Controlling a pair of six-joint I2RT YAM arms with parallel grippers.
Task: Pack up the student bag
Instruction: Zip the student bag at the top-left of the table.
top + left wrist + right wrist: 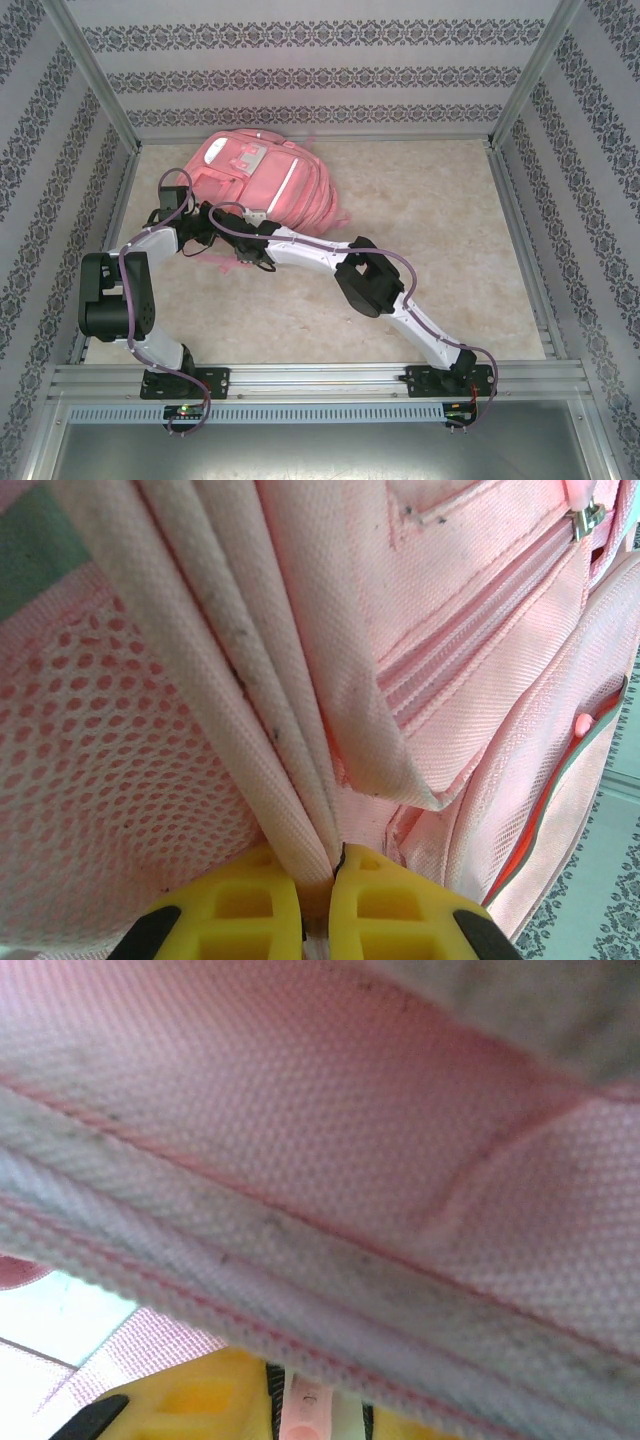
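student bag (pixel 262 178) lies flat on the table (pixel 440 240), in the table's far-left part, its top close to the table's far edge. pink, white trim patches facing up.

left arm (pixel 120 290) runs up the table's left side. right arm (pixel 385 295) crosses from the table's near-right corner toward its left middle. both wrists meet at the bag's near edge, close to one another.

left gripper (pixel 318 905): yellow fingers (pixel 235 915) pressed together at the tips, clamping a bundle of pale pink fabric folds of the bag. mesh pocket (pixel 90 740) on one side of the folds, a closed zipper (pixel 480 630) with a metal pull (pixel 585 520) on the other.

right gripper (pixel 318 1395): jaws narrow, close under a stitched hem (pixel 300 1300) of the bag. a small pink tab (pixel 303 1415) sits between its yellow fingers (pixel 195 1400), with a thin dark slit on either side. cannot tell whether the pads bear on it. pink webbing strap (pixel 140 1345) just beside, pale table surface below.
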